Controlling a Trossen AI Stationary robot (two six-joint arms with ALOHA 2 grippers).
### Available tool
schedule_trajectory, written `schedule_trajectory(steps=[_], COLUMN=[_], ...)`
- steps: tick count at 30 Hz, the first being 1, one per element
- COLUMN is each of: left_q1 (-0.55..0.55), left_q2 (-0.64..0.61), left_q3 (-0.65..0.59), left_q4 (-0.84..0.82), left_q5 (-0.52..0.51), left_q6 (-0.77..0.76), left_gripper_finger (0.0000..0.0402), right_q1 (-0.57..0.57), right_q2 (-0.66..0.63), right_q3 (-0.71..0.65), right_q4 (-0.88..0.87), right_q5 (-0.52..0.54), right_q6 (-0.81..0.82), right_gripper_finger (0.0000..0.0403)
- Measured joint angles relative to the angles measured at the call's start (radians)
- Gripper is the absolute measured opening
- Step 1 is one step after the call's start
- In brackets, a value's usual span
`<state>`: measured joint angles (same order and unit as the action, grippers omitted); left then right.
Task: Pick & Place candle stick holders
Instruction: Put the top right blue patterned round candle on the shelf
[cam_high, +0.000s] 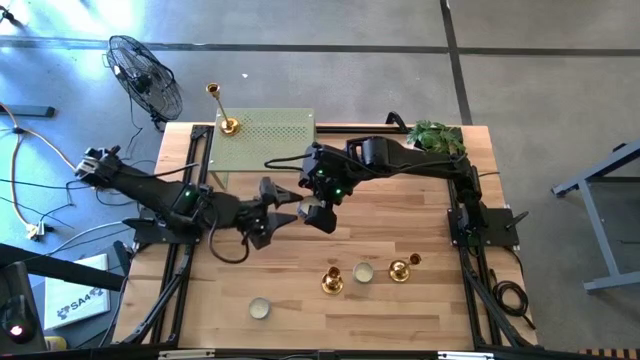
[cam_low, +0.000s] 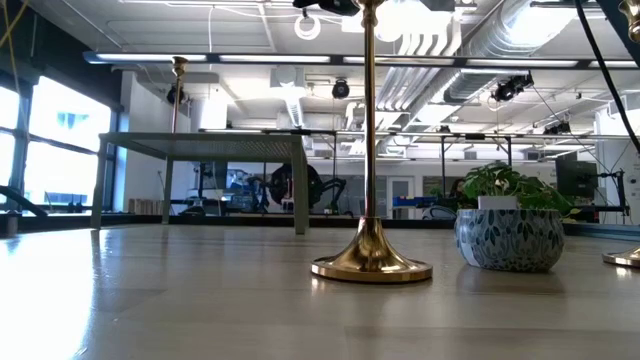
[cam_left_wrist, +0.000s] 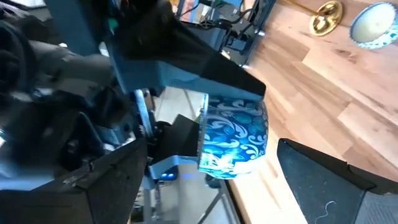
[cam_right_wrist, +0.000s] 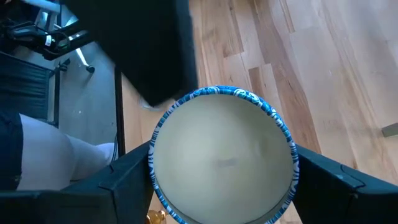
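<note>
My right gripper (cam_high: 320, 212) hangs over the table's middle, shut on a blue-and-white patterned candle jar (cam_right_wrist: 222, 162) with cream wax. My left gripper (cam_high: 288, 210) is open just to the jar's left, with the jar (cam_left_wrist: 235, 140) ahead of its fingers; I cannot tell whether they touch. A tall gold candle stick holder (cam_high: 225, 110) stands on the green perforated stand (cam_high: 270, 135). Two more candle stick holders (cam_high: 332, 280) (cam_high: 402, 268) stand by their round bases near the front edge; one (cam_low: 370, 150) rises close in the low view. My right gripper pinches the candle jar's round side wall (cam_right_wrist: 153, 167) between its two fingers (cam_right_wrist: 118, 186), one on each side. The fingers slant down from the table's right. The jar is lifted clear of the table, its wax top showing toward the wrist.
A second candle jar (cam_high: 363, 272) sits between the two front candle stick holders, and another (cam_high: 260, 308) lies nearer the front left. A potted plant (cam_high: 438, 137) stands at the far right corner. A fan (cam_high: 145, 75) stands off the table's far left.
</note>
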<state>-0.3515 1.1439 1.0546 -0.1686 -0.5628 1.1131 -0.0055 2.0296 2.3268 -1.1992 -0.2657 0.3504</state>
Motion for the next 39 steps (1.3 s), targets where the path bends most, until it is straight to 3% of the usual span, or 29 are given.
schedule_trajectory(steps=[7, 17, 30, 39], left_q1=[0.061, 0.063, 0.063, 0.064], left_q2=[0.0, 0.0, 0.0, 0.0], left_q3=[0.0, 0.0, 0.0, 0.0], left_q4=[-0.015, -0.014, 0.042, 0.039], left_q5=[0.1, 0.108, 0.245, 0.237], left_q6=[-0.065, -0.064, 0.122, 0.113], left_gripper_finger=[0.0356, 0.0356, 0.0356, 0.0356], right_q1=[0.0, -0.001, -0.001, -0.001], right_q2=[0.0, 0.0, 0.0, 0.0], right_q3=[0.0, 0.0, 0.0, 0.0], right_q4=[0.0, 0.0, 0.0, 0.0], right_q5=[0.0, -0.003, -0.003, -0.01], right_q6=[-0.009, -0.015, -0.019, -0.022], right_gripper_finger=[0.0298, 0.0298, 0.0298, 0.0298])
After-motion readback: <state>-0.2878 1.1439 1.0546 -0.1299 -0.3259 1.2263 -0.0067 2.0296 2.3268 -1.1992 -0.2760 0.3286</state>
